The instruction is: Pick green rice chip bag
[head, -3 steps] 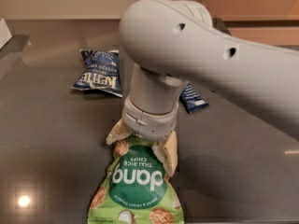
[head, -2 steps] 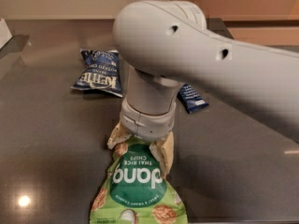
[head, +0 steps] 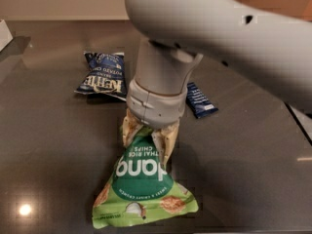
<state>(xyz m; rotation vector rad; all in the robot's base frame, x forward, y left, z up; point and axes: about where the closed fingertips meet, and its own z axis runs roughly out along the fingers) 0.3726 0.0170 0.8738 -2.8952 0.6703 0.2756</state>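
The green rice chip bag [head: 141, 184] is a light green pouch with a dark green circle and a white "dang" logo, seen upside down at the near middle of the dark table [head: 48, 145]. My gripper [head: 147, 138] hangs from the big grey arm right over the bag's far end. Its tan fingers [head: 127, 129] are shut on that end, which is bunched narrow between them. The bag's wide near end hangs low by the table.
A dark blue Kettle chip bag [head: 102, 77] lies at the back left. A small dark blue bar wrapper [head: 201, 100] lies to the right, behind the arm. A white object [head: 4, 33] sits at the far left edge.
The arm and wrist have risen, with the fingers still on the bag's far end. That end is drawn up and pinched narrower than before.
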